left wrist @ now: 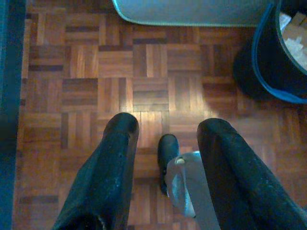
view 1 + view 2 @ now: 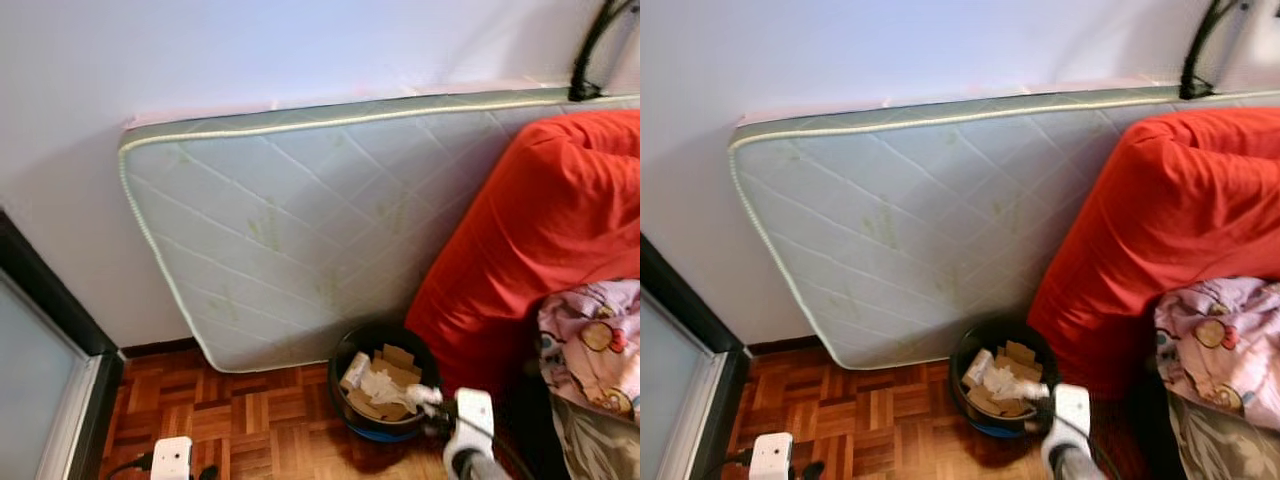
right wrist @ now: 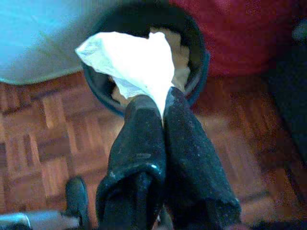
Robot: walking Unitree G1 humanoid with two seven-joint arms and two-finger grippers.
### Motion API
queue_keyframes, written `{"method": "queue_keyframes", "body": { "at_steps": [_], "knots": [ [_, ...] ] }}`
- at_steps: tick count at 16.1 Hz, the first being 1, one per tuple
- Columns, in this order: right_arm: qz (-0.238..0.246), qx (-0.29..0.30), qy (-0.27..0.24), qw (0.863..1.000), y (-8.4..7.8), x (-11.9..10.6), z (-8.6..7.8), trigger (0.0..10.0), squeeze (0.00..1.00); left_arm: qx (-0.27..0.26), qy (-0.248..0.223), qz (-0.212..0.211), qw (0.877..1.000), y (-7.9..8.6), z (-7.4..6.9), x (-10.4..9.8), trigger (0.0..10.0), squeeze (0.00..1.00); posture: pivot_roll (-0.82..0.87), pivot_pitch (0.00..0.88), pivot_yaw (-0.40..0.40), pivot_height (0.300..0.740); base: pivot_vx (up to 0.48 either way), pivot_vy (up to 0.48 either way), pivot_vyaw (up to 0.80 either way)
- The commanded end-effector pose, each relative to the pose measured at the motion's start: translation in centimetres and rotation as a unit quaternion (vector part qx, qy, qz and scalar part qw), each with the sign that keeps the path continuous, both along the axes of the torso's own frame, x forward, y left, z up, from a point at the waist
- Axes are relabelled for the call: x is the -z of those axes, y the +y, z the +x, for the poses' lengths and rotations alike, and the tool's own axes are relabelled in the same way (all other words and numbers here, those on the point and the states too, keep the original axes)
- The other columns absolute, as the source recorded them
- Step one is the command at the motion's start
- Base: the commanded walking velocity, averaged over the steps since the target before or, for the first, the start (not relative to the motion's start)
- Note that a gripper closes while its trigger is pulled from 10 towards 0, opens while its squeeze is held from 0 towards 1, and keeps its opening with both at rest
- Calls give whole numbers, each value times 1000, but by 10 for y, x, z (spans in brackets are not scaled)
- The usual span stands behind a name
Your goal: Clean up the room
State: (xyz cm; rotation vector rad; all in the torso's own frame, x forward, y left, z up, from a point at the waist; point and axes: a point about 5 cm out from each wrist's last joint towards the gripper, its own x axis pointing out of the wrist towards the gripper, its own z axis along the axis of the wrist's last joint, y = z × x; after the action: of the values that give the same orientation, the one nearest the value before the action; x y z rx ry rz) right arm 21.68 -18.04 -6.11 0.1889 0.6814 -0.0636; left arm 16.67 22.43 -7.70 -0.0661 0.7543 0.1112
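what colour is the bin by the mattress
Black bin with a blue rim, clearest in the left wrist view.

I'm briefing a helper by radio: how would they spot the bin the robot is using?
Find the pale quilted mattress leaning on the wall. At its lower corner, beside the red bedding, stands the round black bin with cardboard scraps inside.

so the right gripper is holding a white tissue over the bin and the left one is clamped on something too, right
Not quite. The right gripper does pinch the white tissue over the bin, but the left gripper is open and holds nothing, with parquet floor and a dark-and-white object beyond it showing between its fingers. The left wrist view shows this.
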Motion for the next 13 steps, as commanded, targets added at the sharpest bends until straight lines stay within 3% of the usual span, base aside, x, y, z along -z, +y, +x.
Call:
{"method": "queue_keyframes", "body": {
  "at_steps": [1, 6, 7, 8, 9, 10, 11, 12, 13],
  "knots": [
    [1, 8, -15, 1000, -6, -3, 3, 10000, 0, -3, -12, 1, 1000, 0, 0, -1, 10000, 0, 29, 0, -13, 740, 0, 0, 0],
    [7, 2, -53, 999, -3, -10, 8, 10000, 0, 28, -37, 19, 999, -2, 2, -5, 10000, 0, 17, 0, -7, 740, 0, 0, 0],
    [9, 2, -63, 998, -2, -11, 9, 10000, 0, 50, -124, 28, 991, -13, 34, -25, 10000, 0, 16, 0, -7, 740, 0, 0, 0],
    [9, 1, -71, 997, -1, -12, 9, 10000, 0, 77, -257, 37, 963, -32, 78, -66, 10000, 0, 16, 0, -7, 740, 0, 0, 0],
    [9, 0, -77, 997, -1, -13, 9, 10000, 0, 146, -334, 185, 913, -36, 92, -96, 10000, 0, 17, 0, -10, 740, 0, 0, 0],
    [10, -2, -83, 997, 0, -14, 9, 10000, 0, 172, -351, 233, 891, -43, 88, -96, 10000, 0, 16, 0, -11, 740, 0, 0, 0],
    [10, -4, -90, 996, 0, -15, 9, 10000, 0, 175, -354, 215, 893, -59, 82, -91, 10000, 0, 14, 0, -11, 740, 0, 0, 0],
    [10, -3, -96, 995, -1, -16, 10, 10000, 0, 137, -322, 119, 929, -68, 80, -82, 10000, 0, 15, 0, -12, 740, 0, 0, 0],
    [10, -1, -101, 995, -2, -17, 10, 10000, 0, 96, -311, 27, 945, -62, 83, -82, 10000, 0, 17, 0, -13, 740, 0, 0, 0]
  ]
}}
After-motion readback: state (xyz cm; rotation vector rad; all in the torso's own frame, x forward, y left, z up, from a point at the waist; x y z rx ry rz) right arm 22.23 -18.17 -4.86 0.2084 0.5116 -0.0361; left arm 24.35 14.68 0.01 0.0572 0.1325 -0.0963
